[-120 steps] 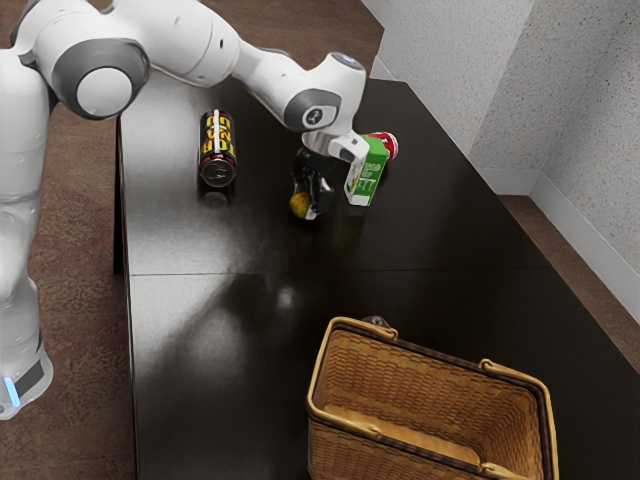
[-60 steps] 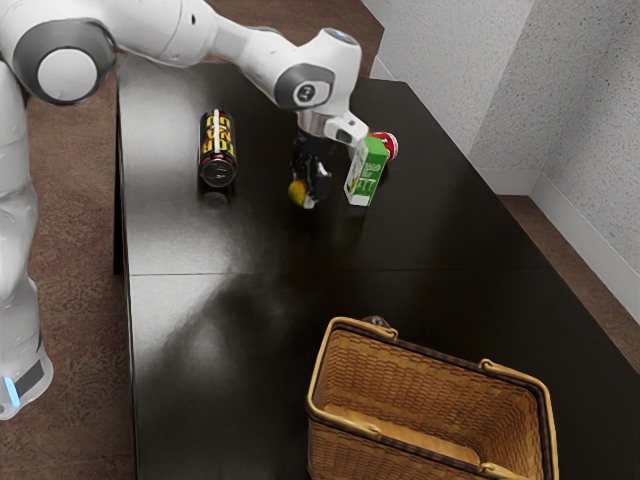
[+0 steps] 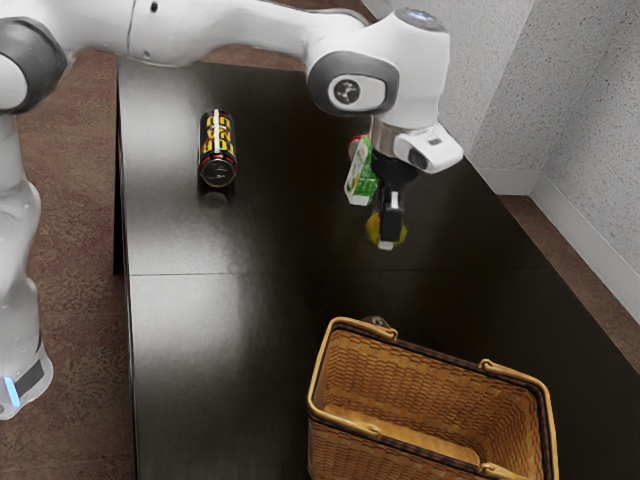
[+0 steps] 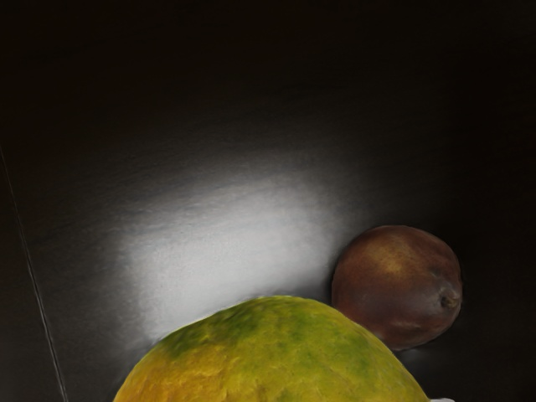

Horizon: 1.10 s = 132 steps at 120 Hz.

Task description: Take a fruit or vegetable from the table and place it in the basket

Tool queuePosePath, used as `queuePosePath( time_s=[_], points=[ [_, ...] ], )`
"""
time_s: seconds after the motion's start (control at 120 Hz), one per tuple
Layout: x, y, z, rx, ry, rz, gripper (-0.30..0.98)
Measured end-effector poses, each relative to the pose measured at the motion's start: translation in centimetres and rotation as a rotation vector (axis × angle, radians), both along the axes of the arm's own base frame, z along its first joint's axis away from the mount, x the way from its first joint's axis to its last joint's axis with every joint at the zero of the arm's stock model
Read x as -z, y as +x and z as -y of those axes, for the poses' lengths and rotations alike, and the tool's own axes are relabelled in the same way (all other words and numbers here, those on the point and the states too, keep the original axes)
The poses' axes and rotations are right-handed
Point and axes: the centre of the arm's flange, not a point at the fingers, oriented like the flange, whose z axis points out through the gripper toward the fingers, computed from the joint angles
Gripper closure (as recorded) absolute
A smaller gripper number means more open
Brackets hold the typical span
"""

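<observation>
Fruit: one, yellow-green, above table | claw: clamped on fruit | done: grasp, lift | left: carry over basket, lower, release

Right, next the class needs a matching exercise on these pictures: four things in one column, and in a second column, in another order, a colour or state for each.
Column one
1. Basket
2. Yellow-green fruit
3. Can
4. Carton

Column two
A. Black with yellow lettering
B. Held between the fingers
C. Green and white
D. Brown and woven

Pairs: 1-D, 2-B, 3-A, 4-C
</observation>
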Motion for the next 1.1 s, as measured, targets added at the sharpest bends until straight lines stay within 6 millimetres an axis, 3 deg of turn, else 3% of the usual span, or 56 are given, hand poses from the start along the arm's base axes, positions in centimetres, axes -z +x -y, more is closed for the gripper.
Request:
queuePosePath(
  time_s=[0.183,0.408,0.558,0.742,0.942,0.983,1.1],
  points=[
    [-2.2,-1.8,7.8,0.108,-0.014,0.008,0.36],
    [-2.3,-1.2,15.8,0.227,-0.067,0.005,0.37],
    [-0.7,-1.0,20.5,0.307,-0.090,-0.002,0.37],
    [1.4,0.4,22.3,0.323,-0.098,-0.006,0.37],
    [1.2,-0.6,24.4,0.352,-0.099,0.010,0.37],
    [1.2,-0.8,24.6,0.354,-0.100,0.011,0.25],
    [0.9,-1.0,24.8,0.355,-0.106,0.012,0.11]
  ],
)
